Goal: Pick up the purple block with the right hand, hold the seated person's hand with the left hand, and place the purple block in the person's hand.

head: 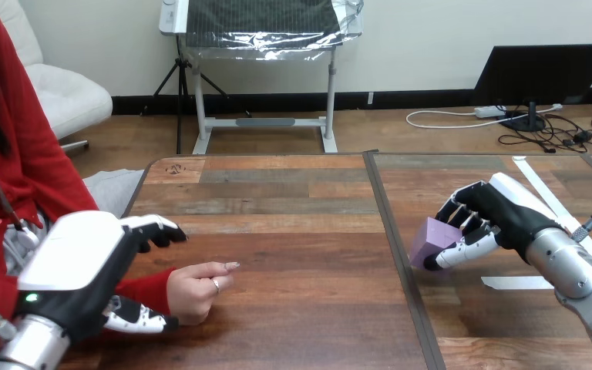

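Nearest, at lower left, the left hand (77, 270) is open, its back turned up. Its thumb lies low against the red sleeve (142, 287) by the wrist, and its fingers reach out bent above, apart from the person's hand (193, 291). That hand rests loosely curled on the table (277, 193), knuckles toward the centre. Farther out and to the right, past the dark seam (395, 231), the right hand (501, 208) has fingers and thumb curled round the purple block (430, 237), pinching it. Cannot tell whether the block touches the table.
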Tool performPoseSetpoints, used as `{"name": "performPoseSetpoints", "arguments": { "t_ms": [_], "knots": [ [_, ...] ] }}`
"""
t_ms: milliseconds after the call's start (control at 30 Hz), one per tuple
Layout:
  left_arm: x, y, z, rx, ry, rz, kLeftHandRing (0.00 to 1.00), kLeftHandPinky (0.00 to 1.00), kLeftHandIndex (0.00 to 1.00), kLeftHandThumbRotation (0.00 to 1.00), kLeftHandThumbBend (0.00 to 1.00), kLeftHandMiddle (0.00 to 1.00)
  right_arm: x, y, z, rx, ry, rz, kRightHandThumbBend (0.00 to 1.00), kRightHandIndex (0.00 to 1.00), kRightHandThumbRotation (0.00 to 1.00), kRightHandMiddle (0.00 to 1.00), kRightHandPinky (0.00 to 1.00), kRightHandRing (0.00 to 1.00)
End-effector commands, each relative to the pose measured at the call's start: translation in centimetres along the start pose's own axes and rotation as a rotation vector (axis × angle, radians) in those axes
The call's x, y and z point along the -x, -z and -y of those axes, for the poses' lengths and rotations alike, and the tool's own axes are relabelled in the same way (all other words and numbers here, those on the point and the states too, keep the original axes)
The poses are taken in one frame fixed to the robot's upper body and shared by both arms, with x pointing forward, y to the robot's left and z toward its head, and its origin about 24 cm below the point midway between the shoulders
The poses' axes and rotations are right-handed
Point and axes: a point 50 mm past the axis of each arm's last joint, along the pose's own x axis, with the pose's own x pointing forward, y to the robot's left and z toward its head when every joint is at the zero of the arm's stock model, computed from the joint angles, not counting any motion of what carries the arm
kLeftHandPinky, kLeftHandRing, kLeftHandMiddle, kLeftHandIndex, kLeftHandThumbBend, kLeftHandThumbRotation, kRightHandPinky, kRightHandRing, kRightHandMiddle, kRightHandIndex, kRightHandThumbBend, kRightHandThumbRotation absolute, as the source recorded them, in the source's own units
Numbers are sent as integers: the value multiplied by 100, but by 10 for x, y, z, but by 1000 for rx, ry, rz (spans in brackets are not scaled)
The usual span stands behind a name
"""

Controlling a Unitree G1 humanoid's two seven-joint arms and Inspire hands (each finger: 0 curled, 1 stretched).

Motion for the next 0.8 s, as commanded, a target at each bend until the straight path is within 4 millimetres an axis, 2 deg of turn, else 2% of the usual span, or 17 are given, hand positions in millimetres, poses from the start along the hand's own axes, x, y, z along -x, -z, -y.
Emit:
{"name": "performPoseSetpoints", "arguments": {
  "t_ms": [0,333,767],
  "knots": [
    [-18,-1,-13,-50,-12,30,67,59,70,10,100,70,-3,-16,22,-15,102,87,81,50,0,50,44,46],
    [-26,1,-9,-77,48,16,69,61,71,13,100,71,-4,-17,22,-17,107,88,82,50,0,50,44,46],
    [-37,3,-8,-104,128,-32,68,60,71,10,100,71,-3,-19,23,-17,107,109,82,49,0,49,44,45]
  ]
}}
